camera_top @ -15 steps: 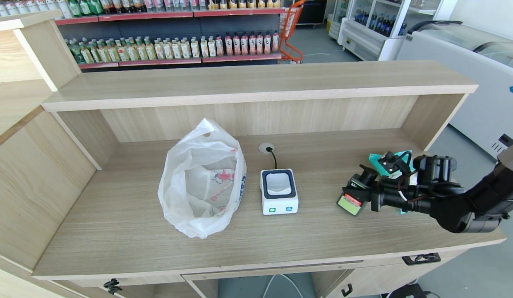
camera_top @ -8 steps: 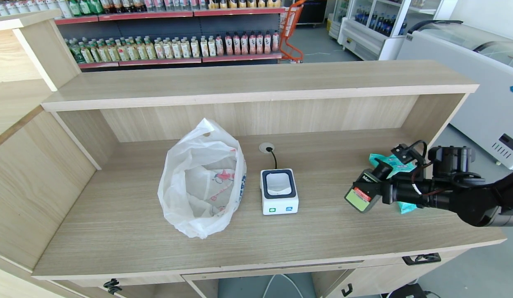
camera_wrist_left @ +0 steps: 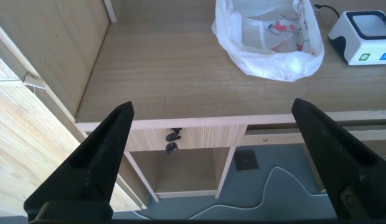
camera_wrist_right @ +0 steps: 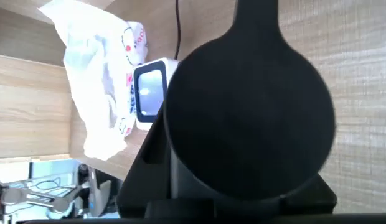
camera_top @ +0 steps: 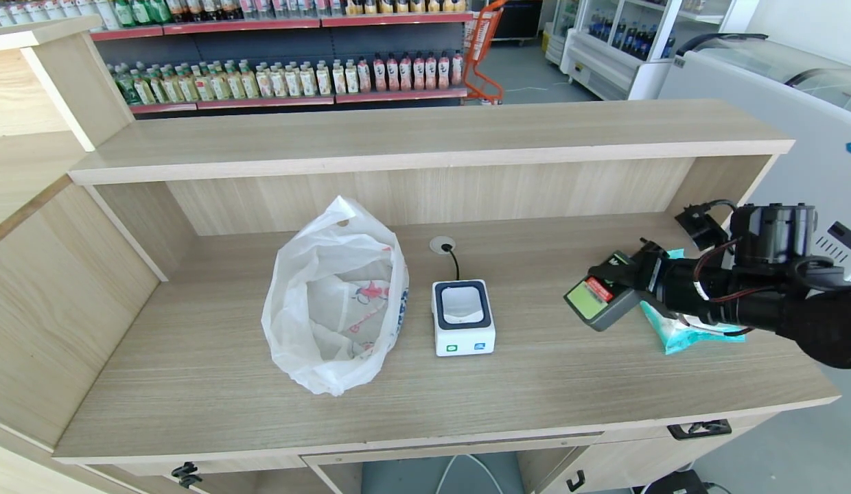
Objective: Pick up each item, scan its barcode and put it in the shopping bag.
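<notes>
From the head view, the right end effector (camera_top: pixel 636 283) is pinching a dark box (camera_top: pixel 593 302) with a green and red label, held clear above the bench (camera_top: pixel 535 391) at its right side. The scanner (camera_top: pixel 463 316) sits well apart to the left, and the white bag (camera_top: pixel 336 295) slumps open just beyond that. A teal packet (camera_top: pixel 683 335) lies on the bench under the arm, waiting its turn. The step in hand appears to be carrying the box to the scanner. The next move calls for a sweep leftward and a turn of the wrist, so that the barcode, whose side cannot be made out here, faces the scanner's window before the box goes into the bag. From the left wrist view, the left end effector (camera_wrist_left: pixel 215 165) hangs off the bench's front edge with its fingers spread wide and nothing between them, with the bag (camera_wrist_left: pixel 268 37) and scanner (camera_wrist_left: pixel 366 28) lying far ahead. From the right wrist view, a dark rounded bulk sits close to the lens, and past it the scanner (camera_wrist_right: pixel 149 93) and bag (camera_wrist_right: pixel 96 87) lie ahead on the bench.
</notes>
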Available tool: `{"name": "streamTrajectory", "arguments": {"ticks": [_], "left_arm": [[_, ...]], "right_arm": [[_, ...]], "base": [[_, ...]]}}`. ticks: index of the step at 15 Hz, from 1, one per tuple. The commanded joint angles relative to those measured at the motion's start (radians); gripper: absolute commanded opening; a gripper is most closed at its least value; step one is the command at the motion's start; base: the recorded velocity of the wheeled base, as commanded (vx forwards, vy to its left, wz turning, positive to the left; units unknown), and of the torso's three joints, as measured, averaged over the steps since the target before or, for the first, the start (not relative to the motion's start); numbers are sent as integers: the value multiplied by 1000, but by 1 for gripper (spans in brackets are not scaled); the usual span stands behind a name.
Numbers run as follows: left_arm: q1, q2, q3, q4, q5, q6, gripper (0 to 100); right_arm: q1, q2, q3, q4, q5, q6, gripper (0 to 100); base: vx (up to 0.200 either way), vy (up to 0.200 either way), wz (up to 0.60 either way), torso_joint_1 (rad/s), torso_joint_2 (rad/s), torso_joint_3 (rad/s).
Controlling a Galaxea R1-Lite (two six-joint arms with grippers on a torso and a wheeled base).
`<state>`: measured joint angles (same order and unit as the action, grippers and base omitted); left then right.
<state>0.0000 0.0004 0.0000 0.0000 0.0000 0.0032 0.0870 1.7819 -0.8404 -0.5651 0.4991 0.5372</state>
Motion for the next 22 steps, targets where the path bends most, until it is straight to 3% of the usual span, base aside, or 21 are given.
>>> {"name": "streamTrajectory", "arguments": {"ticks": [1, 5, 7, 10, 13, 17, 19, 22], "left_arm": [[0, 0, 0, 0, 0, 0, 100], [0, 0, 0, 0, 0, 0, 100], [0, 0, 0, 0, 0, 0, 100], [0, 0, 0, 0, 0, 0, 100], [0, 0, 0, 0, 0, 0, 100], [0, 0, 0, 0, 0, 0, 100], [0, 0, 0, 0, 0, 0, 100], [0, 0, 0, 0, 0, 0, 100]], "right_arm": [[66, -142, -92, 156, -74, 136, 0], [181, -222, -226, 343, -217, 383, 0], [252, -243, -381, 588, -287, 566, 0], [359, -246, -513, 881, -392, 793, 0], [448, -256, -539, 935, -468, 926, 0], [525, -272, -579, 1061, -465, 1012, 0], [550, -259, -661, 1174, -455, 1106, 0], [559, -249, -773, 1285, -349, 1221, 0]], "base": [[0, 0, 0, 0, 0, 0], [0, 0, 0, 0, 0, 0], [0, 0, 0, 0, 0, 0], [0, 0, 0, 0, 0, 0], [0, 0, 0, 0, 0, 0], [0, 0, 0, 0, 0, 0], [0, 0, 0, 0, 0, 0], [0, 0, 0, 0, 0, 0]]}}
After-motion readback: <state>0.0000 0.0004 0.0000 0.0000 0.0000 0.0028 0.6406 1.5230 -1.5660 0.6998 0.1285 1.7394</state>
